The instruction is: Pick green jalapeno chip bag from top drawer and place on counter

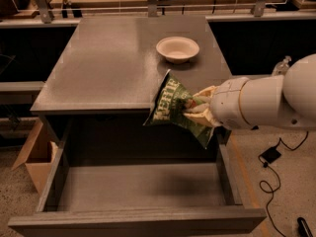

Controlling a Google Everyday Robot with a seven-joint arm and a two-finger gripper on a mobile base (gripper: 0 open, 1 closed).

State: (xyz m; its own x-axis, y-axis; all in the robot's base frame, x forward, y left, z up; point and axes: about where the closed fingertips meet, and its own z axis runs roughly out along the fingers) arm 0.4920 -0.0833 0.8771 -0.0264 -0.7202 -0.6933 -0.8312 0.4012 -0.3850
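The green jalapeno chip bag [170,104] with white lettering hangs in the air, held at its right side by my gripper [197,111]. The pale fingers [203,94] are shut on the bag's crinkled edge. The bag is above the counter's front right edge, over the back of the open top drawer [143,186]. The drawer is pulled out and its flat grey bottom is bare. The counter [113,58] is the grey cabinet top behind the drawer. My white arm [266,100] comes in from the right.
A white bowl [177,49] stands on the counter at the back right. A brown cardboard box [37,152] sits on the floor left of the drawer. A black cable [269,157] lies on the floor at the right.
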